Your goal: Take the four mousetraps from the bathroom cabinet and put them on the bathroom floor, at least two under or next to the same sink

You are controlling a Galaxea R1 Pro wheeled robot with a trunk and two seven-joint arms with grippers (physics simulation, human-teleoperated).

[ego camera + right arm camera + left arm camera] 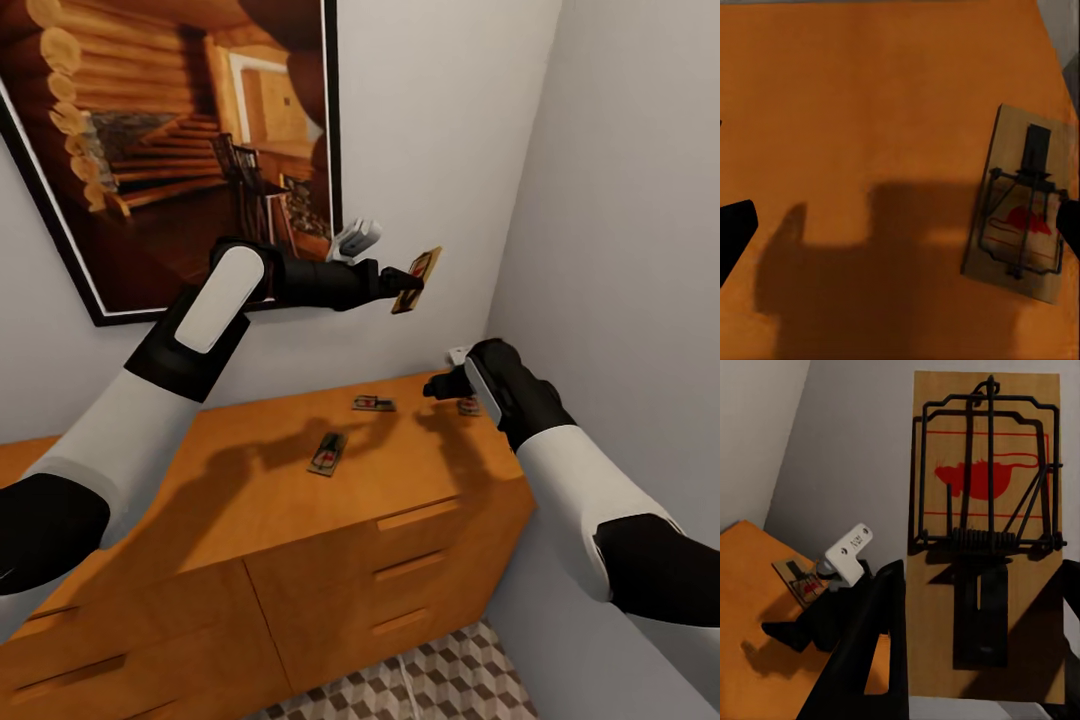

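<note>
Your left gripper (pixel 412 281) is clamped on one mousetrap (pixel 417 279), held up in the air against the wall, well above the cabinet (pixel 250 500). Your right gripper (pixel 440 387) hovers low over the cabinet top with its fingers spread wide, a trap (pixel 1021 233) lying flat just beside one fingertip. Two more traps (pixel 373 404) (pixel 327 453) rest on the top near the middle.

The cabinet (pixel 250 490) is orange-brown. Each trap (pixel 986 532) is a tan board with black wire and a red mouse print; others (pixel 327 453) (pixel 373 404) match. The floor (pixel 440 685) has a brown-and-beige cube pattern. The arms (pixel 215 305) are black and white, the walls (pixel 620 200) pale grey.
</note>
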